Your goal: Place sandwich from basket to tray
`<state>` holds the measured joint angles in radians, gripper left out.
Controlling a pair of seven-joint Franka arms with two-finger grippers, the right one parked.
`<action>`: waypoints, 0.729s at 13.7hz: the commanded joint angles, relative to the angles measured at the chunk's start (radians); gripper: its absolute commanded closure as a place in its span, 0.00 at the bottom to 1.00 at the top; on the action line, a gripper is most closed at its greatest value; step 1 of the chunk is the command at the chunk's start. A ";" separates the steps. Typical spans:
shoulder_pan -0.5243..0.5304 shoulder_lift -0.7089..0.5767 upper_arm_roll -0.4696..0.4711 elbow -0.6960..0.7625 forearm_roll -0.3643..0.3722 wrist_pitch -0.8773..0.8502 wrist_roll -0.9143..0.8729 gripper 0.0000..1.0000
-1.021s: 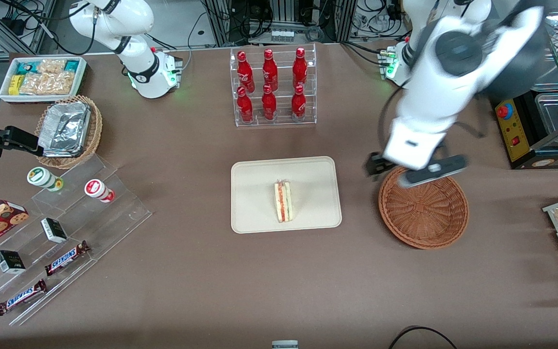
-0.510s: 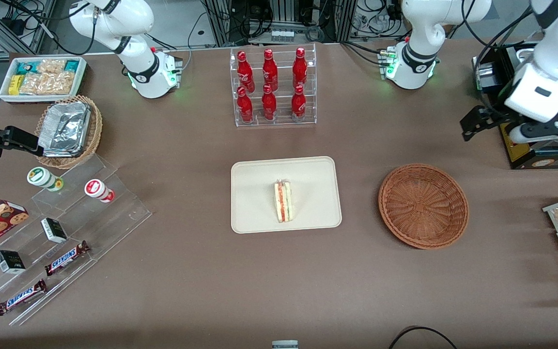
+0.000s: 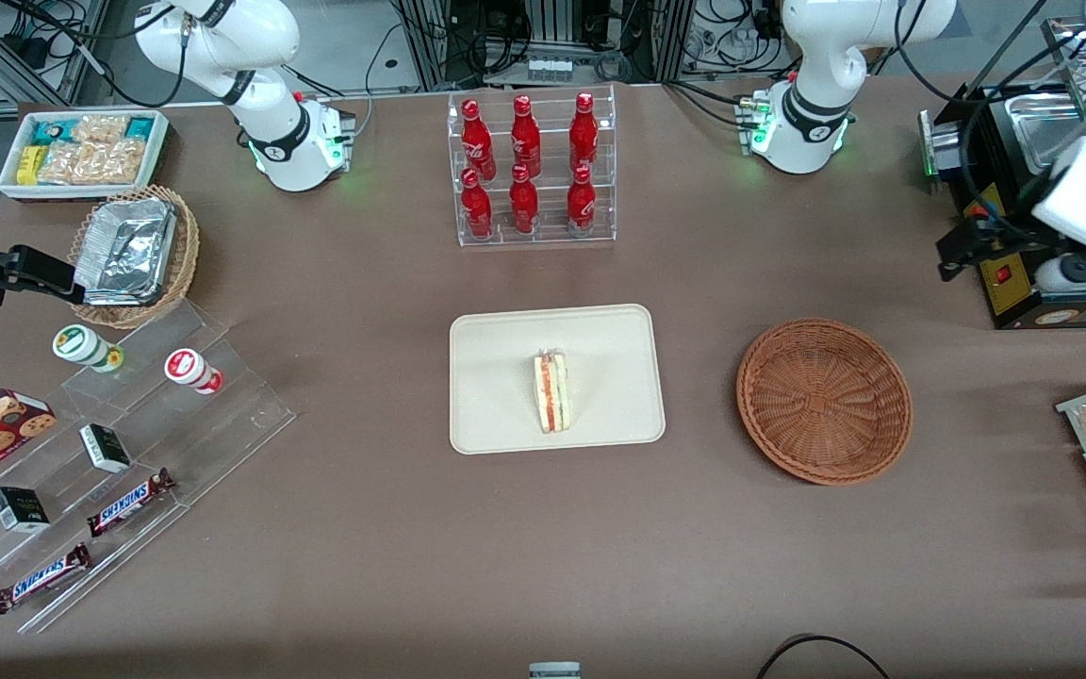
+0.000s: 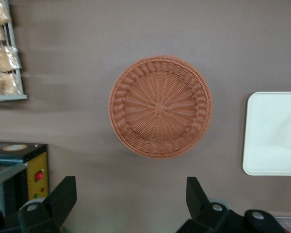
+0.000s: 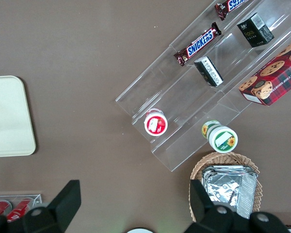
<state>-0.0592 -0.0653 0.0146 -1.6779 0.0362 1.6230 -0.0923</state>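
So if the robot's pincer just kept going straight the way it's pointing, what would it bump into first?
Probably just the bare brown table. The open, empty pincer points down, high up toward the working arm's end, beside the basket, not over it. Depth is hard to judge, so the basket's rim could be close.

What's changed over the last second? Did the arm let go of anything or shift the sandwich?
Only the arm moved: the gripper went from above the basket toward the working arm's end of the table, fingers open, holding nothing. The sandwich stayed on the tray; the basket stayed empty and in place.
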 commanded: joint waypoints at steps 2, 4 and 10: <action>0.100 0.084 -0.019 0.125 -0.093 -0.058 0.123 0.00; 0.107 0.088 -0.028 0.139 -0.091 -0.060 0.129 0.00; 0.088 0.105 -0.051 0.171 -0.013 -0.075 0.125 0.00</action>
